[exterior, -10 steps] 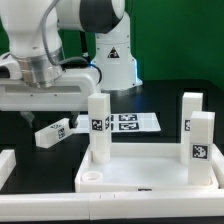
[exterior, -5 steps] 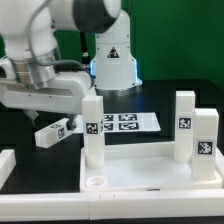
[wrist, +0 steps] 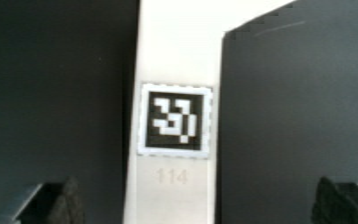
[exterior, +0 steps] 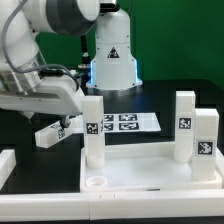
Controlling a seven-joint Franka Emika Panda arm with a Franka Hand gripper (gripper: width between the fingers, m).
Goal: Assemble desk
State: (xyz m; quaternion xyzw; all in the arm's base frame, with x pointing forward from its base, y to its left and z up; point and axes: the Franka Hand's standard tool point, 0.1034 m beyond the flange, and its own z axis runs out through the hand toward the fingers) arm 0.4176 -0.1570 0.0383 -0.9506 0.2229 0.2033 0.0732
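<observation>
My jaws [wrist: 194, 205] hang spread wide, gripping nothing, and a tagged white leg [wrist: 176, 110] lies on the dark surface [wrist: 300, 110] right between them.

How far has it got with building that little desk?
Three legs already stand upright on the tabletop. One corner socket is still empty, and the fourth leg lies loose on the table. The gripper is open above a tagged white piece and holds nothing, so that leg remains to be fitted.

Smooth matt white plastic legs [exterior: 93, 130]
</observation>
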